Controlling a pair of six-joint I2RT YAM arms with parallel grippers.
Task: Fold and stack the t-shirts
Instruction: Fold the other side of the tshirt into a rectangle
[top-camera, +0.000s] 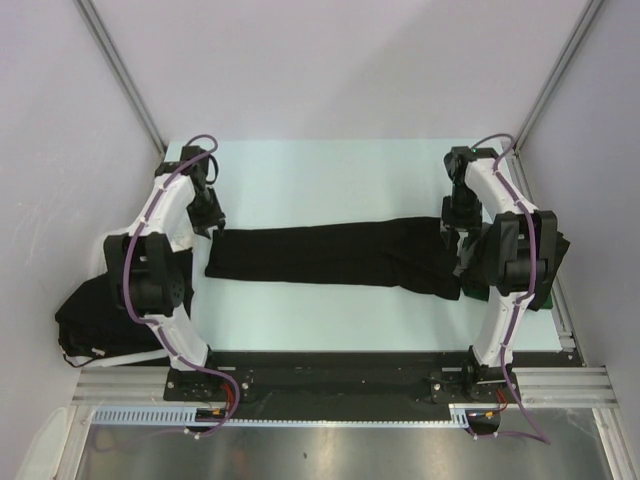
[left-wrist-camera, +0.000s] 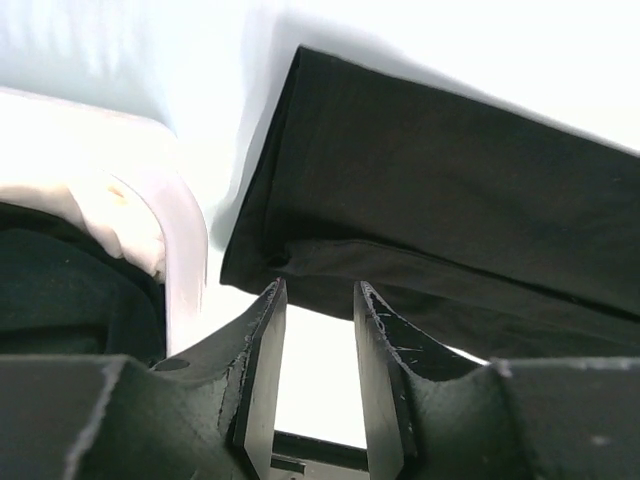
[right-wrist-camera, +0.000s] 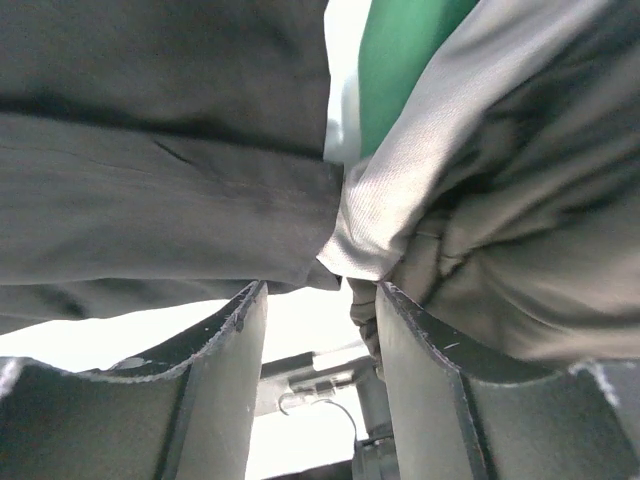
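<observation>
Left tool stands narrowly parted and holds nothing, its tips just short of the shirt's left edge, with the basket close on its left. Right tool gapes wider at the shirt's right end, cloth bunched at its mouth, unclamped. Folded into a long band, the shirt lies across the bench, and pale surface shows along both long edges.

A robotics lab cell: bare grey panel walls, aluminium frame posts, extruded aluminium mounting rail in front
</observation>
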